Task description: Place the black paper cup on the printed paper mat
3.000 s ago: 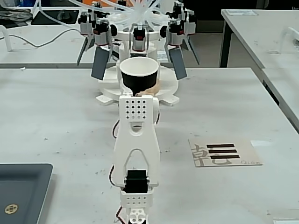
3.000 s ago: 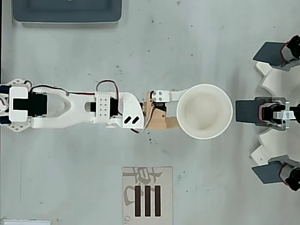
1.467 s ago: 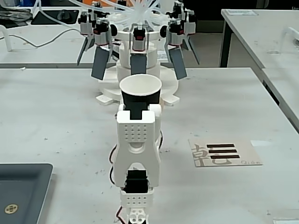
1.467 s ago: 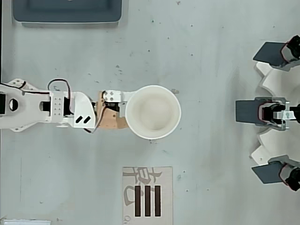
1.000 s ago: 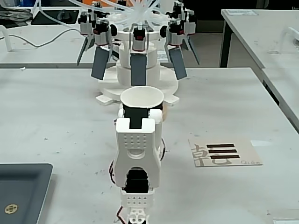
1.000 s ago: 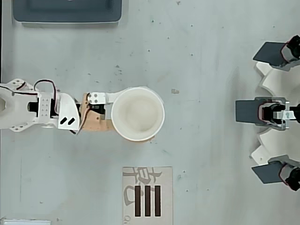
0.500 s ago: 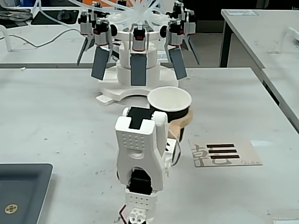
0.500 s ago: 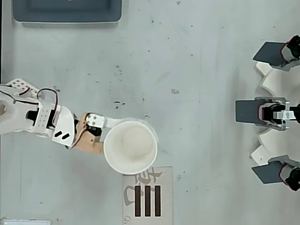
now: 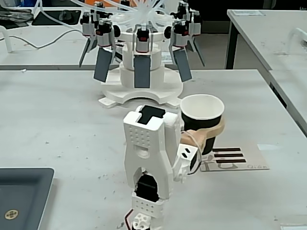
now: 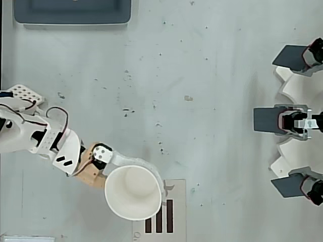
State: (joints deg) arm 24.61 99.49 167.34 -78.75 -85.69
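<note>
The black paper cup (image 9: 204,115) stands upright, its white inside (image 10: 132,194) open to the overhead view. My gripper (image 9: 207,133) is shut on it, a beige finger (image 9: 213,130) wrapped around its wall below the rim. The white finger (image 10: 144,162) curves along the cup's side in the overhead view. The printed paper mat (image 9: 242,162) lies flat on the table, its black bars (image 10: 159,222) showing just past the cup. The cup is over the mat's near end. Its base is hidden, so I cannot tell whether it touches the mat.
A white carousel device with dark grey paddles (image 9: 143,67) stands at the back of the table (image 10: 295,121). A dark grey tray (image 9: 21,194) sits at the front left corner (image 10: 70,15). The table's right edge (image 9: 283,110) runs close to the mat.
</note>
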